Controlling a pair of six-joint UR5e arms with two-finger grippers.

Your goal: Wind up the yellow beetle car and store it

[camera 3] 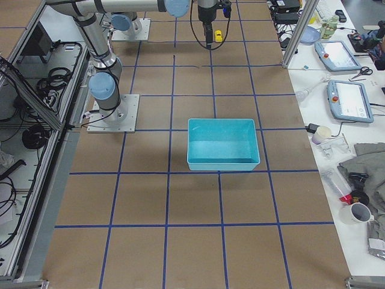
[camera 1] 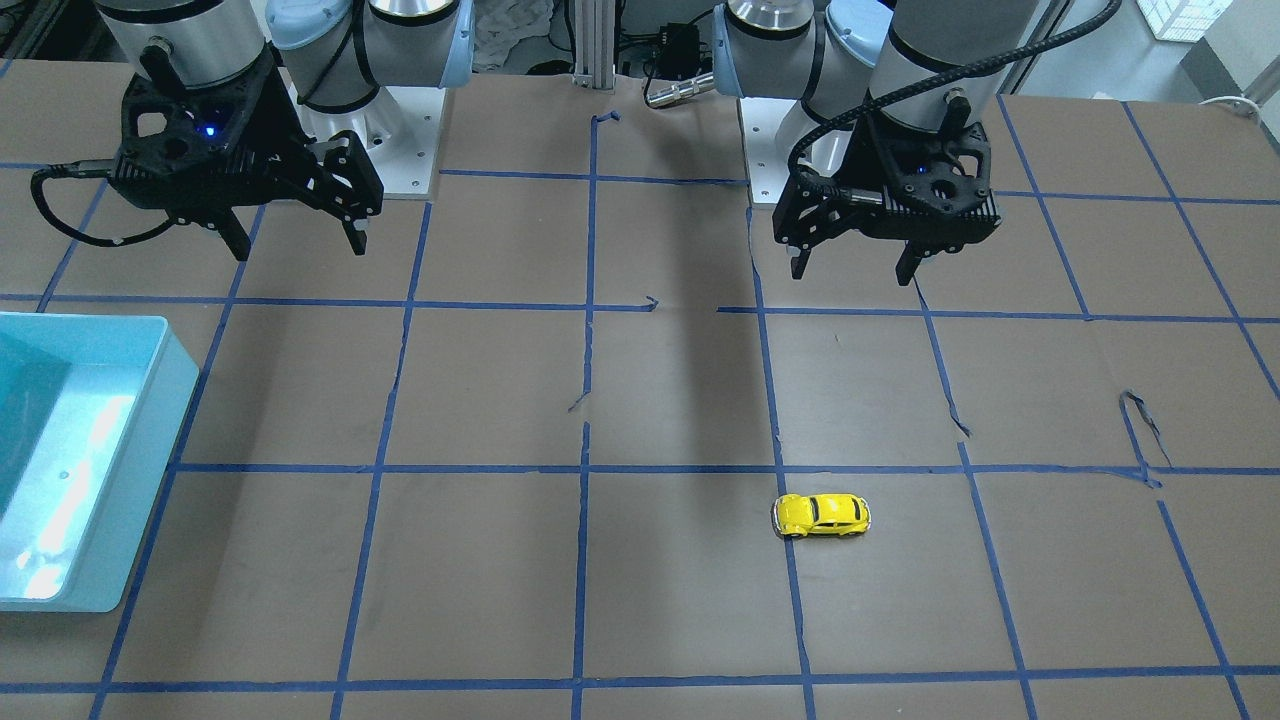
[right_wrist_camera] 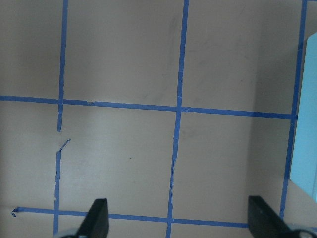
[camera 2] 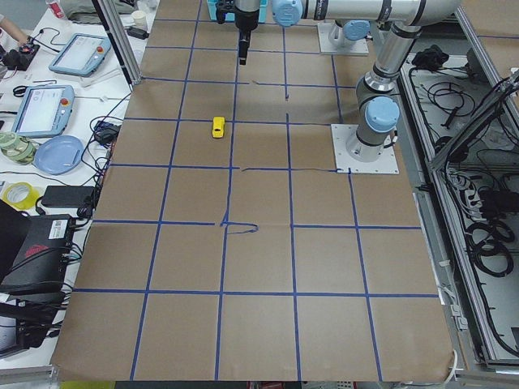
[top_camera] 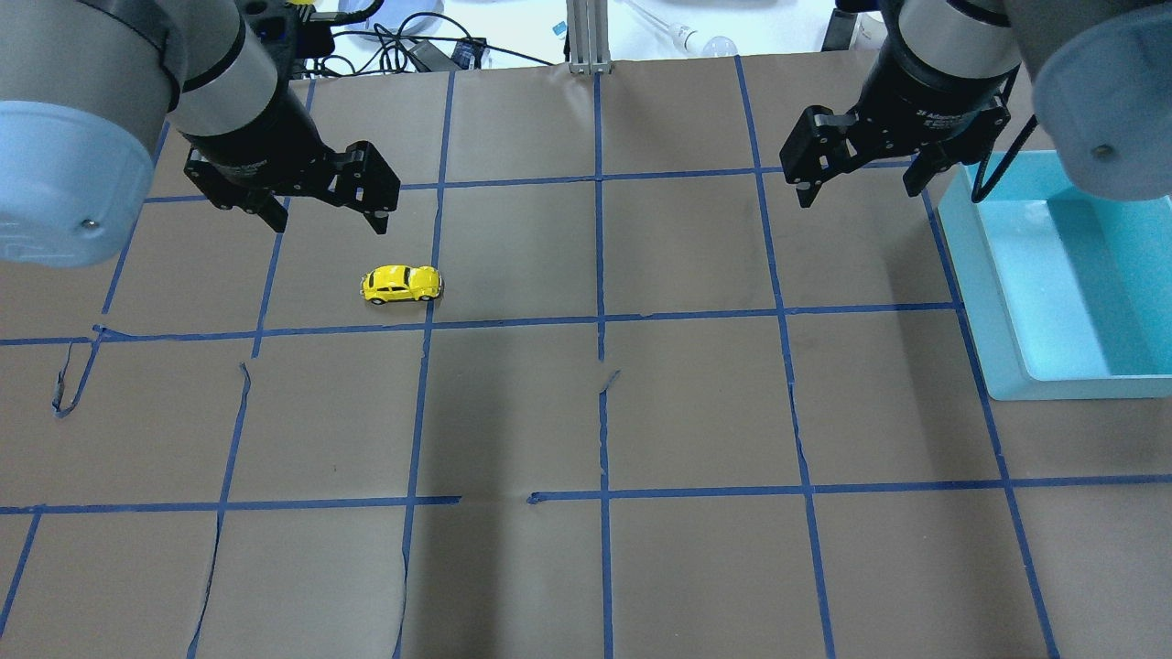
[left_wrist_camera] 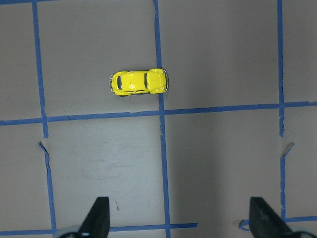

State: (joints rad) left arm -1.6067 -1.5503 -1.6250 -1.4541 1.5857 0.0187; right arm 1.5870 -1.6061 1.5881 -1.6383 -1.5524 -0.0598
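My left hand (camera 2: 243,55) hangs over the tabletop (camera 2: 259,259), farther along it than the yellow beetle car (camera 2: 218,127), which sits alone near a crossing of blue tape lines (camera 2: 235,121).

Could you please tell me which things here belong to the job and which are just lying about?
For the job: yellow beetle car; left gripper; right gripper; teal bin, probably the storage place.
Lying about, on the side benches: blue plate; yellow tape roll; tablet; white cup.
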